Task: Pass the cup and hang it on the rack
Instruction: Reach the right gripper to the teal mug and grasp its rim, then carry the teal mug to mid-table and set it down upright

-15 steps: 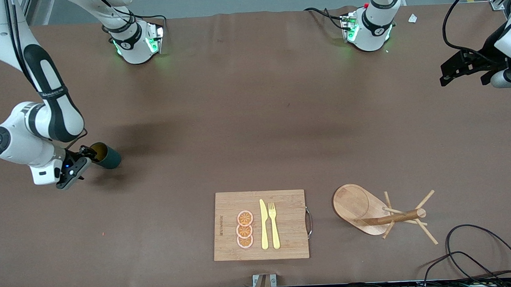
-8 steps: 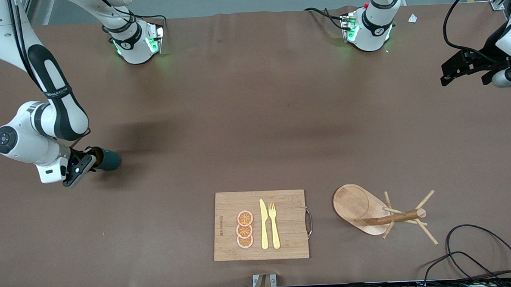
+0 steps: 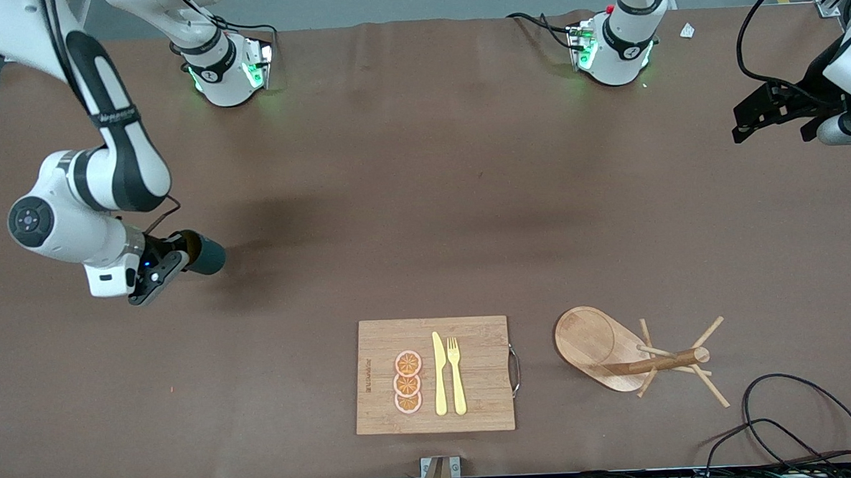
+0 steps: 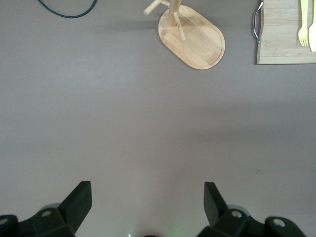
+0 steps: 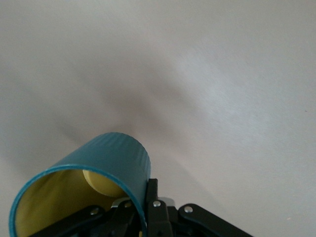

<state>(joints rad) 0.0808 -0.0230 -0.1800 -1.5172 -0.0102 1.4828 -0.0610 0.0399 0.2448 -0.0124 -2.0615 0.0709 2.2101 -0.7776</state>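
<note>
Cup (image 3: pixel 202 253) is in my right gripper (image 3: pixel 176 251), pinched by the rim with one finger inside and one outside, tipped on its side up in the air over the bare table toward the right arm's end. In the right wrist view the cup (image 5: pixel 94 185) shows its teal outside and yellow inside, with the wall clamped between my fingers (image 5: pixel 150 197).

My left gripper (image 3: pixel 768 113) waits above the table edge at the left arm's end, jaws spread wide with nothing between them; you can see both fingers (image 4: pixel 79 200) apart in the left wrist view.

Rack (image 3: pixel 635 355) stands on the table near the front camera, toward the left arm's end, just beside the cutting board (image 3: pixel 474 370), which carries a knife (image 3: pixel 439 373), a fork (image 3: pixel 456 374) and orange slices (image 3: pixel 407 382).
</note>
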